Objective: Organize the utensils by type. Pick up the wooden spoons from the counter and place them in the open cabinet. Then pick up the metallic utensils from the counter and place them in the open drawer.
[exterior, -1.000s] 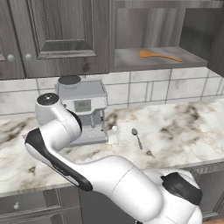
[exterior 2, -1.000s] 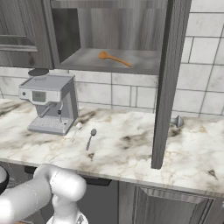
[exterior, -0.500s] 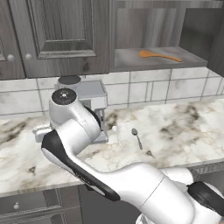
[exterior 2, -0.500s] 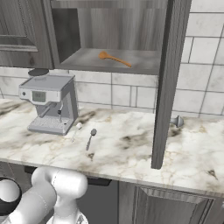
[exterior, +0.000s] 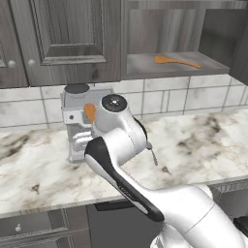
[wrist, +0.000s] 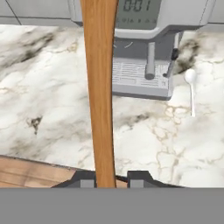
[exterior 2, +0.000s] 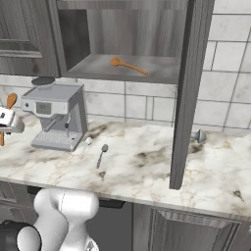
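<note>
My gripper is shut on the long handle of an orange-brown wooden spoon, held in the air to the left of the coffee machine. The gripper sits at the far left edge of the right base view, the spoon's bowl above it. That bowl peeks out behind my arm. A second wooden spoon lies on the shelf of the open cabinet. Two silvery spoons lie on the counter: a pale one and a darker one. The open drawer is out of view.
A silver coffee machine stands on the counter against the tiled wall, just left of the silvery spoons. The cabinet's open door hangs edge-on over the counter's right part. A small grey knob-like object sits behind it. Closed panelled cabinets are at the upper left.
My arm has swung to the right in the left base view, and the gripper with its wooden spoon has come into the left edge of the right base view. The other spoons have not moved.
</note>
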You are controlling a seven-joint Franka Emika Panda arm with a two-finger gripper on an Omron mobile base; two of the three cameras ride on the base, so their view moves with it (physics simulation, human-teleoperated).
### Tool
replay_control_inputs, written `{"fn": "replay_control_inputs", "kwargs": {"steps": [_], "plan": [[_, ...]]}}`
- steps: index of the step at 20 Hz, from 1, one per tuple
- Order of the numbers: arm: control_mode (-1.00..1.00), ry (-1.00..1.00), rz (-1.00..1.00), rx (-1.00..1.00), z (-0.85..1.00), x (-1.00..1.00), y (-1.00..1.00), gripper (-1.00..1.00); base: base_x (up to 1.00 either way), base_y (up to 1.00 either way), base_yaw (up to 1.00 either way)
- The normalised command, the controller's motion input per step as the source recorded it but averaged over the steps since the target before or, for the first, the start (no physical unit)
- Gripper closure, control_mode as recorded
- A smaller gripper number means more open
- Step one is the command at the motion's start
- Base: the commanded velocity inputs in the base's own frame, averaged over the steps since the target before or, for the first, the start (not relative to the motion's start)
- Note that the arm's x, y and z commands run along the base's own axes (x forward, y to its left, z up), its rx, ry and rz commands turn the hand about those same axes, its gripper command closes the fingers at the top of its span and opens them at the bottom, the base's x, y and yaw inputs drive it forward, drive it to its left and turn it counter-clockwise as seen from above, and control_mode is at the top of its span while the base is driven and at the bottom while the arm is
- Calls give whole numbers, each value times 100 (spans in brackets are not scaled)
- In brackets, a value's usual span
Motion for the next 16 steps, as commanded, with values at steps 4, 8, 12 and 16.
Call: {"fn": "replay_control_inputs", "kwargs": {"steps": [4,8,12,16], "plan": [[-100,0,0,4,8,3,-89,100,0,0,0],[-100,0,0,5,27,13,-93,100,0,0,0],[-100,0,0,6,40,0,-79,100,0,0,0],[-100,0,0,1,41,0,-66,100,0,0,0]]}}
